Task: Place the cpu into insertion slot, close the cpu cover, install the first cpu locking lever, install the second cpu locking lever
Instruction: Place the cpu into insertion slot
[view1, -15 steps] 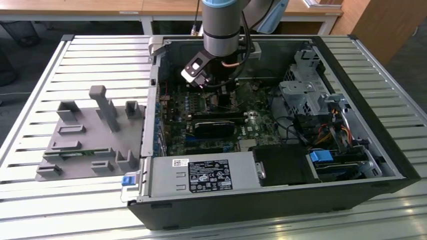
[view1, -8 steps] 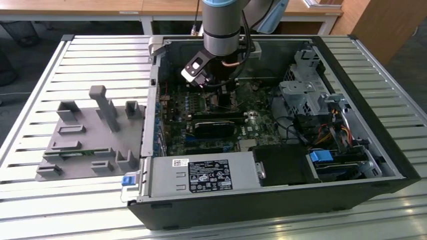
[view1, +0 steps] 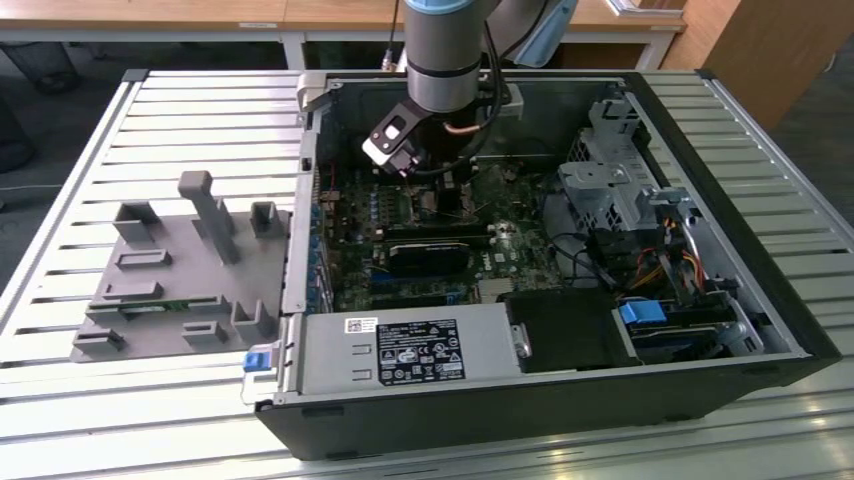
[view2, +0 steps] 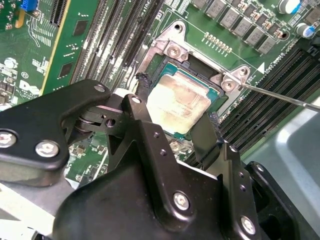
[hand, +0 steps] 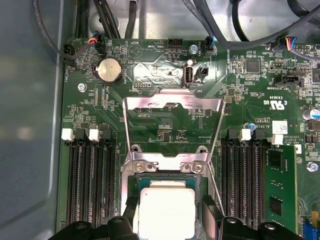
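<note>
While the cpu cover (hand: 172, 103) stood swung up, leaving the insertion slot (view2: 200, 67) clear | cpu (view2: 182, 100) lay flat in it | gripper (view2: 176, 102) straddled the cpu, likely for seating; clamped or loose, could not tell.

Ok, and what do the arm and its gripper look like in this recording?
The arm is a silvery-grey cylinder with a pale blue joint cap, a black band and black cables near its wrist. A black-and-white box is mounted there. The gripper is matte black: angular plates joined by silver screws, ending in two narrow black fingers.
</note>
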